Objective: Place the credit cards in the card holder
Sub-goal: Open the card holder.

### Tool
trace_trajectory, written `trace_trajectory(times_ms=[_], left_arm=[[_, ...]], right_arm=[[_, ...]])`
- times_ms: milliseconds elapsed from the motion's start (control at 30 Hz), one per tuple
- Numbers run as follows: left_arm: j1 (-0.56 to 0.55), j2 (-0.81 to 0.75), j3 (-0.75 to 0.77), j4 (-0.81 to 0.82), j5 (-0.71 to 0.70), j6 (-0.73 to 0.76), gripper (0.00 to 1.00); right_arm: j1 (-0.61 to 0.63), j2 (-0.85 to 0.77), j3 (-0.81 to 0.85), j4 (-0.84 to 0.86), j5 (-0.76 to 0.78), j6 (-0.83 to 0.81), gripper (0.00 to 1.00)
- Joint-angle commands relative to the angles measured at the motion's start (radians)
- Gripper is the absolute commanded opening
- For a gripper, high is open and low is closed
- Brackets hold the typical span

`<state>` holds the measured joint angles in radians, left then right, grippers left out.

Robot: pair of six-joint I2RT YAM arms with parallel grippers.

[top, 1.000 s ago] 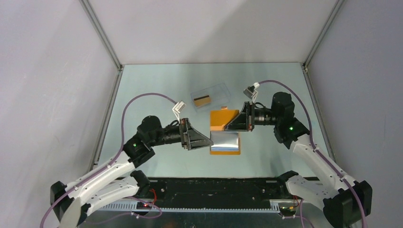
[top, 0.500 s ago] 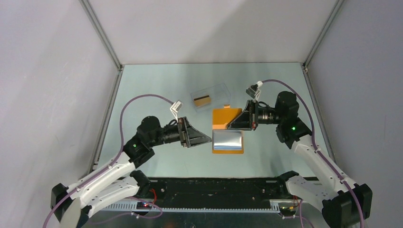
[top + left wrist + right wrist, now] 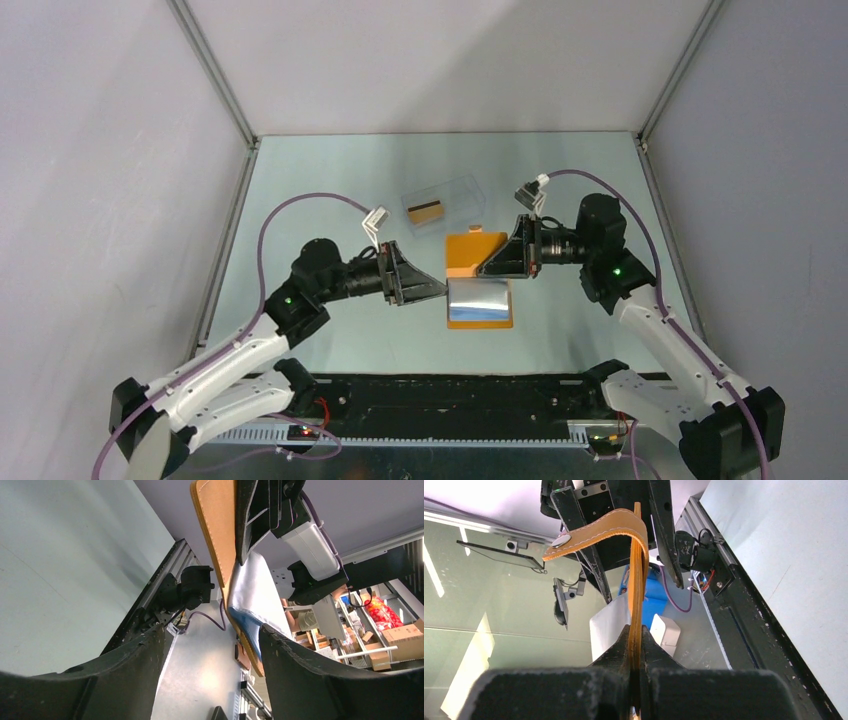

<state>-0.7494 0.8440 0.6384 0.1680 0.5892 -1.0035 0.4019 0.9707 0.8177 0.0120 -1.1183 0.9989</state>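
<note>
The card holder (image 3: 462, 252) is held open above mid-table, orange flap at the far side, blue-grey pockets (image 3: 480, 300) nearer. My right gripper (image 3: 492, 266) is shut on the orange flap, whose thin leather (image 3: 636, 595) is pinched between the fingertips of the right gripper (image 3: 636, 630). My left gripper (image 3: 440, 290) stands open at the holder's left edge. In the left wrist view the holder's edge (image 3: 247, 645) sits just inside the right finger (image 3: 310, 680) of the left gripper (image 3: 210, 630). A credit card (image 3: 425, 211) with a dark stripe lies inside a clear box (image 3: 455, 192).
The clear plastic box stands behind the holder, toward the back of the table. Grey walls (image 3: 120, 150) enclose the table on the left, right and far sides. A black rail (image 3: 450, 395) runs along the near edge between the arm bases.
My left gripper has stayed at the holder's left edge, its jaws narrowing slightly. The right gripper has kept its grip on the flap.
</note>
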Motion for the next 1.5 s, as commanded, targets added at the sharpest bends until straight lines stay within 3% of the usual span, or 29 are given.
trace_trajectory(times_ms=[0,1067,1467], left_arm=[[0.005,0.013,0.052,0.062,0.020,-0.011,0.72],[-0.029,0.119,0.104,0.165,0.070,-0.037,0.69],[-0.028,0.099,0.080,0.262,0.082,-0.083,0.87]], right_arm=[[0.017,-0.018,0.030,0.000,-0.012,-0.028,0.00],[0.065,-0.020,0.029,-0.006,0.029,-0.038,0.00],[0.071,-0.021,0.031,-0.067,0.024,-0.096,0.00]])
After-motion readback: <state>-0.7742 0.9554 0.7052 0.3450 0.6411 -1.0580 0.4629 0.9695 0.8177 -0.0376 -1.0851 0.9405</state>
